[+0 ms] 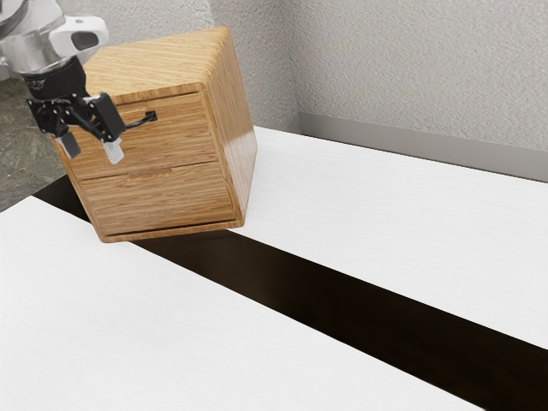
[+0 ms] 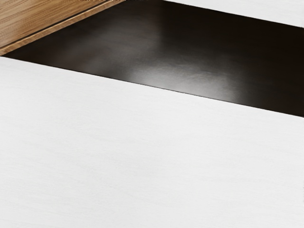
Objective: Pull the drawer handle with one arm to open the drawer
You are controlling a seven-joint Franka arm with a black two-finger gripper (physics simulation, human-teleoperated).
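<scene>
Hanging released, fingers spread around nothing, the tool [image 1: 91,147] faces the top drawer [image 1: 171,133] of the wooden cabinet [image 1: 163,64]. The black drawer handle [image 1: 141,120] juts just beside it at two o'clock. The drawer front looks flush. On the white worktop [image 1: 385,205], a black stripe [image 1: 342,300] runs from under the cabinet toward four o'clock.
</scene>
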